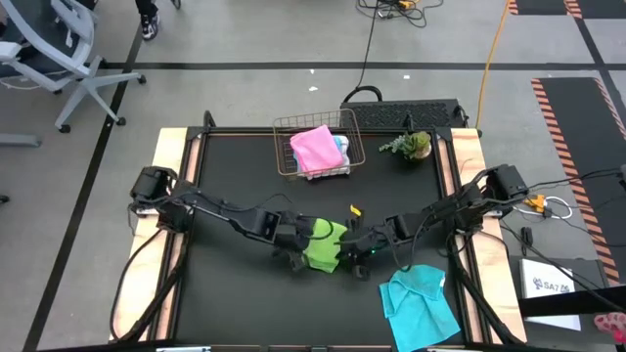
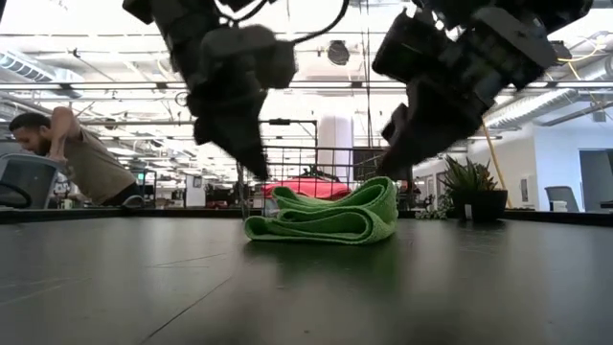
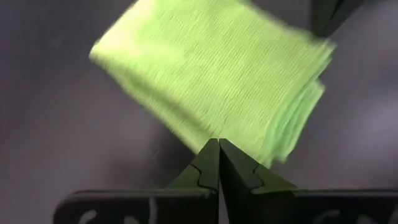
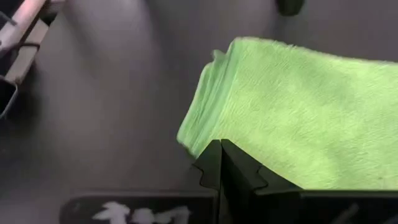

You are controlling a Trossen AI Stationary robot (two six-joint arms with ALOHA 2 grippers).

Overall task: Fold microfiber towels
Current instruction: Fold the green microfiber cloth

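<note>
A lime green microfiber towel [image 1: 325, 246] lies folded in several layers flat on the black table [image 1: 235, 303], near its middle. My left gripper [image 2: 257, 169] hangs shut just above and to the left of the towel [image 2: 326, 218], clear of it; its wrist view shows the shut tips [image 3: 219, 144] over the towel's folded corner [image 3: 292, 124]. My right gripper [image 2: 385, 169] is shut too, slanting down at the towel's right upper fold [image 2: 381, 192]. In the right wrist view its tips [image 4: 221, 144] stand over the towel's edge [image 4: 205, 124]. My right gripper's shut tips stand close over the top fold at the towel's right end [image 2: 381, 192], slanting down from the table's right. I cannot tell whether they touch it. The towel rests flat on the table.
A cyan towel [image 1: 419, 303] lies crumpled near the table's front right. At the far edge a copper wire basket [image 1: 315, 147] holds a pink towel [image 1: 315, 149] and a blue one [image 1: 340, 147]. A small green plant [image 1: 411, 145] stands to its right. A person [image 2: 67, 153] bends beyond the table.
</note>
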